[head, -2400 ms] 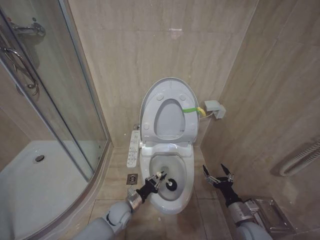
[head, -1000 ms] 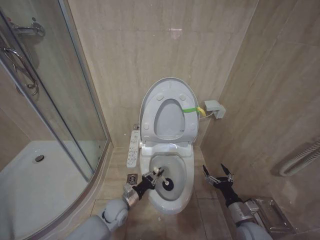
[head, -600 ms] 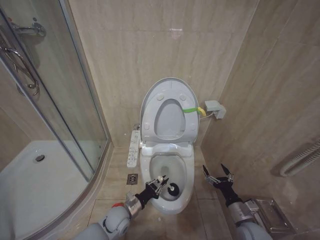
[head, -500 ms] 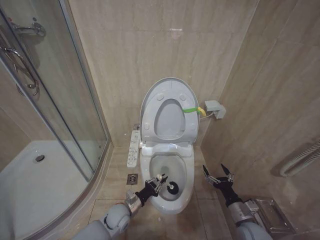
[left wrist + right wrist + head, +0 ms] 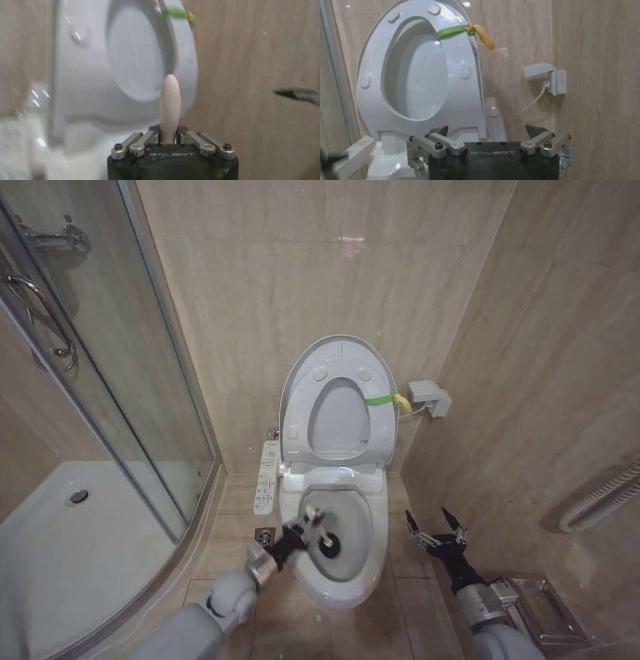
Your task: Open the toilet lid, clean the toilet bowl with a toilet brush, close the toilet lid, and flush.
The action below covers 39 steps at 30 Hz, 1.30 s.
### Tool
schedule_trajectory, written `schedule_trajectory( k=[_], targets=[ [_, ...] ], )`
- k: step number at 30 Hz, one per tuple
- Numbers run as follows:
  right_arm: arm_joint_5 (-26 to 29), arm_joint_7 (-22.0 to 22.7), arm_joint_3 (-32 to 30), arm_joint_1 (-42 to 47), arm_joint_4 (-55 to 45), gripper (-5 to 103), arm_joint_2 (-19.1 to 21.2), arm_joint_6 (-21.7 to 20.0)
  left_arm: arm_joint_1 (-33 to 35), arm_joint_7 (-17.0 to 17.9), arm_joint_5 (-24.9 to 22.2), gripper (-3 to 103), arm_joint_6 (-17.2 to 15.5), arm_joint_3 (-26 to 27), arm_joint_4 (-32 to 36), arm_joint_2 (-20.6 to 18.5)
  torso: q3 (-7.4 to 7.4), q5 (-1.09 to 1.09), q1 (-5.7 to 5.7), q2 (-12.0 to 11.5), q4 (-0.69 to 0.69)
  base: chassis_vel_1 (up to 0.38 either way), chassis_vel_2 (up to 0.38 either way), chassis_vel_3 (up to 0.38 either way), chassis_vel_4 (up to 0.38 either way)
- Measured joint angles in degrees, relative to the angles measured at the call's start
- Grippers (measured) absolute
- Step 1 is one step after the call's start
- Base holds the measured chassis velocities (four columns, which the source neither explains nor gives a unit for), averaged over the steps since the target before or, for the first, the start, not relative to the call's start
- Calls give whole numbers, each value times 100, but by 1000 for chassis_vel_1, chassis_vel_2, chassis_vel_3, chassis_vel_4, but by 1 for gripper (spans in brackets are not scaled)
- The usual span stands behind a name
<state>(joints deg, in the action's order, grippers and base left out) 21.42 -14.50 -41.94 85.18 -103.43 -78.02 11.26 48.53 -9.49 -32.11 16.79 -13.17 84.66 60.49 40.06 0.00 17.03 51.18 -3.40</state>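
1. Head view: the toilet brush is inside the toilet bowl, its dark round head low against the near-left inner wall and its thin white handle slanting up to the left.
2. The left gripper is pinching that handle at the bowl's left rim; the left wrist view shows the white handle clamped between its fingers.
3. Handling, as a judgement: the brush looks light, the handle stiff but slim and smooth, so it may twist or slide in the grip once the bristles drag on wet ceramic. The present hold, close to the handle's top end, keeps the gripper out of the bowl; a firm pinch seems needed.
4. The toilet lid stands upright against the far wall with the seat, a green-yellow strap on its right edge. Glossy and hinged, it likely suits a pull at the free edge or strap.
5. The right gripper hovers right of the bowl, spread and empty.
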Motion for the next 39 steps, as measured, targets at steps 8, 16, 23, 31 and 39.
schedule_trajectory(
  k=[8,16,23,31,39],
  targets=[
    [0,0,0,0,0,100,0,0,354,246,679,19,-64,761,654,-130,0,0,0,0,0,0,0,0,0],
    [0,0,0,0,0,100,0,0,616,266,1107,19,55,1024,1113,-119,0,-1,0,0,-1,0,0,0,0],
    [0,0,0,0,0,100,0,0,906,266,1161,19,142,1142,1560,-237,0,0,0,0,-2,0,0,0,0],
    [0,0,0,0,0,100,0,0,1599,384,1163,19,30,1516,2222,-459,0,-1,0,0,-1,0,0,0,0],
    [0,0,0,0,0,100,0,0,2430,659,1203,19,-174,2189,2776,-573,0,-1,0,0,0,0,0,0,0]
  ],
)
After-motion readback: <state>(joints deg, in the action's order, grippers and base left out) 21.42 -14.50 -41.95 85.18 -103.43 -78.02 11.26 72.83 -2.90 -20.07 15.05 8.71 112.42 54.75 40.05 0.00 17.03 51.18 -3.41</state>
